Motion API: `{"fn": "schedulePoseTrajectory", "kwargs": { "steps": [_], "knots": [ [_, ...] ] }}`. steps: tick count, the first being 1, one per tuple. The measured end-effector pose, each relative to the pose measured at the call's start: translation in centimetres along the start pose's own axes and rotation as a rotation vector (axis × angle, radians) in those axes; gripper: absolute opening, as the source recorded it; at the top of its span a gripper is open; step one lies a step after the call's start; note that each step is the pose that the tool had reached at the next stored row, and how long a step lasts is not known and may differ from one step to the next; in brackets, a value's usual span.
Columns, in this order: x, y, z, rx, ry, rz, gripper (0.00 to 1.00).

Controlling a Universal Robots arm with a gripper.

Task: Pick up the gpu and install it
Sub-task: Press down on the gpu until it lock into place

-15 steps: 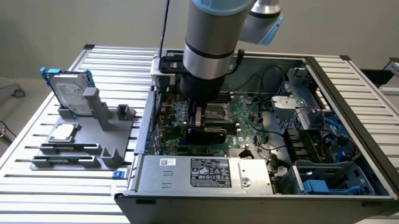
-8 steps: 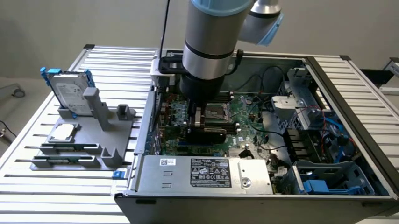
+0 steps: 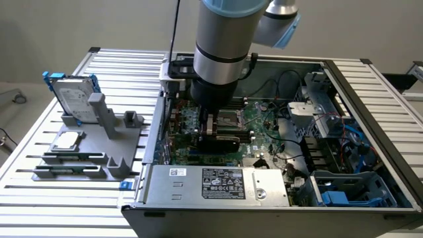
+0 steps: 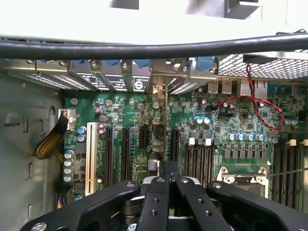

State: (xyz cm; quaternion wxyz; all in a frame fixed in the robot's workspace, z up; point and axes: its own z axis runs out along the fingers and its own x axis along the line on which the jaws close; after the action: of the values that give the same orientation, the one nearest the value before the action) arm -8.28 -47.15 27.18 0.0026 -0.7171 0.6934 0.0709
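The gpu [image 3: 218, 144] sits clamped edge-on in the closed claw [image 4: 169, 179].

The gpu [image 3: 219, 144] over motherboard [image 3: 264, 124] inside case [image 3: 370, 94], stand [image 3: 109, 124] beside case

In the open computer case [image 3: 370, 69], arm [image 3: 221, 44] and gpu [image 3: 218, 143] block the centre. Cables [image 3: 286, 78] and drive cage [image 3: 320, 106] crowd the exterior view's right. Table slats [image 3: 39, 208] at lower left lie free.
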Motion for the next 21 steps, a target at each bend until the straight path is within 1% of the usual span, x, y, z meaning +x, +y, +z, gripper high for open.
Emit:
{"fn": "schedulePoseTrajectory", "kwargs": {
  "steps": [2,3,6,10,13,14,15,16,17,21],
  "knots": [
    [-0.03,0.01,-0.2,0.0008,-0.0011,0.0,0.11],
    [-0.04,0.04,-0.39,0.0,0.0001,0.0,0.11],
    [-0.08,0.08,-0.84,-0.0003,0.0005,0.0,0.11],
    [-0.1,0.09,-0.99,-0.0001,0.0001,0.0,0.12],
    [-0.1,0.1,-1.03,-0.0002,0.0005,0.0,0.3],
    [-0.1,0.1,-1.03,-0.0002,0.0005,0.0,0.3],
    [-0.1,0.1,-1.03,-0.0002,0.0005,0.0,0.36],
    [-0.1,0.1,-1.03,-0.0002,0.0005,0.0,0.36],
    [-0.1,0.1,-1.03,-0.0002,0.001,0.0,0.43],
    [-0.06,0.06,-0.63,0.001,0.0031,0.0,0.43]
  ]
}}
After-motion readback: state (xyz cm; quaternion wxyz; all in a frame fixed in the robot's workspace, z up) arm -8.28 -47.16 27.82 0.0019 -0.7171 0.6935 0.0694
